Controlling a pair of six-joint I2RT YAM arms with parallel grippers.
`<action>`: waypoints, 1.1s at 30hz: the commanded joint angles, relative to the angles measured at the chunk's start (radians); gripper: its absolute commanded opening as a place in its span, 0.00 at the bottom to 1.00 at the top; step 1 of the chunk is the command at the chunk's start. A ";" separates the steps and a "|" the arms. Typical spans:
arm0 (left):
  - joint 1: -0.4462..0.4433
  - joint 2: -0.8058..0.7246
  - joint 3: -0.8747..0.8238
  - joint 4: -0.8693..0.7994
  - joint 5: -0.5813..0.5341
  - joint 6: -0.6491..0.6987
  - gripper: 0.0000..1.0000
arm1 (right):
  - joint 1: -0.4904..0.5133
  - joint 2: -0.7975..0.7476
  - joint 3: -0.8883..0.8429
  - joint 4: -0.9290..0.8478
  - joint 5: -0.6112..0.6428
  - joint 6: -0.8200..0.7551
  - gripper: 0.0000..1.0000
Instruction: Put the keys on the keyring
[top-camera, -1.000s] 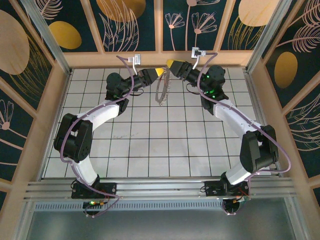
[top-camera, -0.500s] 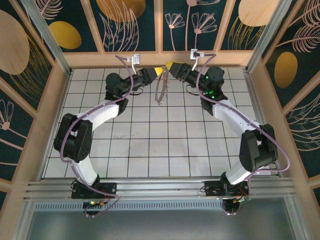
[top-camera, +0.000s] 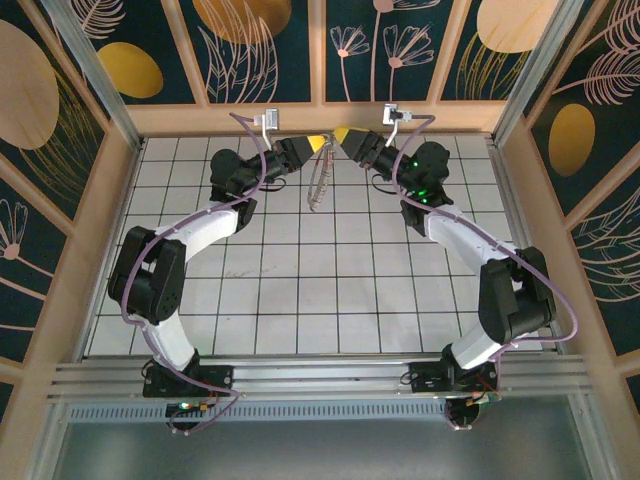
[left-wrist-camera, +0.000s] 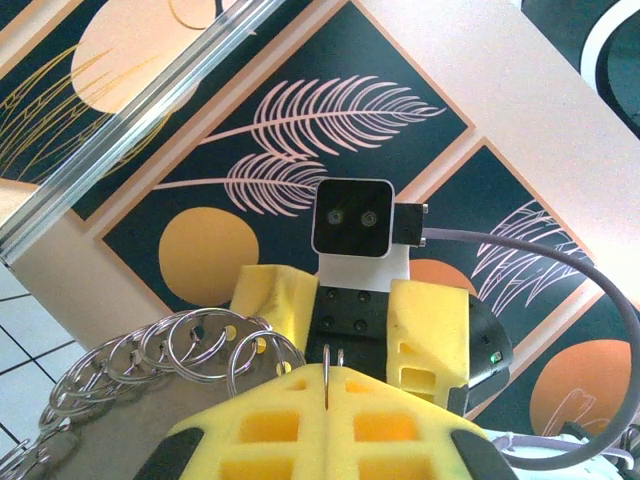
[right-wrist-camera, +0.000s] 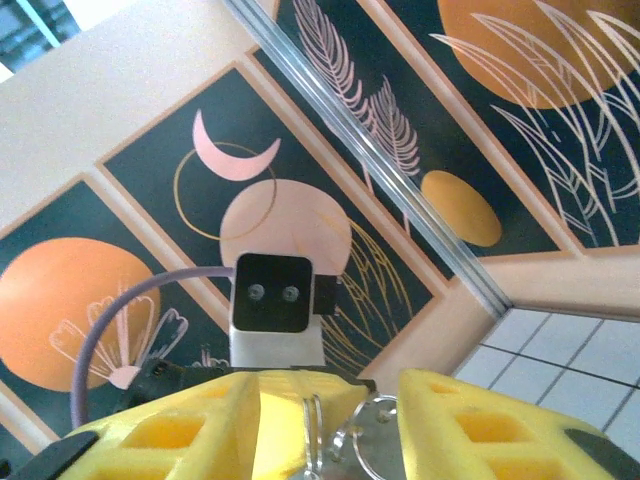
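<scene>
Top view, near to far: both arms reach from the near rail across the white gridded counter (top-camera: 300, 300) to its far edge, tips almost meeting under the back wall. The left yellow foam fingers (top-camera: 316, 143) are clamped tight. The keyring (top-camera: 318, 182), a silvery loop of chained metal split rings, hangs from them almost edge-on, a thin strip. The right yellow foam fingers (top-camera: 343, 134) sit just beside the left ones, at the top of the loop.

The left wrist cam adds what the top view can't resolve. The left fingers (left-wrist-camera: 300, 420) are pressed together, with one thin wire turn of the keyring (left-wrist-camera: 190, 345) poking out of the seam and the other rings draped off to the left. Beyond them, the right fingers (left-wrist-camera: 430, 335) face the camera head-on, parted.

On the right wrist cam the right fingers (right-wrist-camera: 450, 415) are partly open. A wire loop and one split ring of the keyring (right-wrist-camera: 375, 440) stand in the gap. Can't tell if either finger touches them.

Compared with a second ago, the right fingers have narrowed and nudged toward the left tip. The keyring read as an open oval then and is thin now. The left arm is unchanged.
</scene>
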 joint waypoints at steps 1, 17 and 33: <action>0.010 0.005 -0.002 0.083 -0.011 -0.020 0.00 | -0.002 0.020 -0.001 0.116 -0.031 0.045 0.36; 0.013 -0.011 -0.016 0.062 -0.005 -0.006 0.00 | 0.056 0.077 0.032 0.110 -0.037 0.033 0.26; 0.013 -0.012 -0.025 0.066 -0.008 -0.005 0.00 | 0.070 0.073 0.040 0.030 -0.037 -0.016 0.17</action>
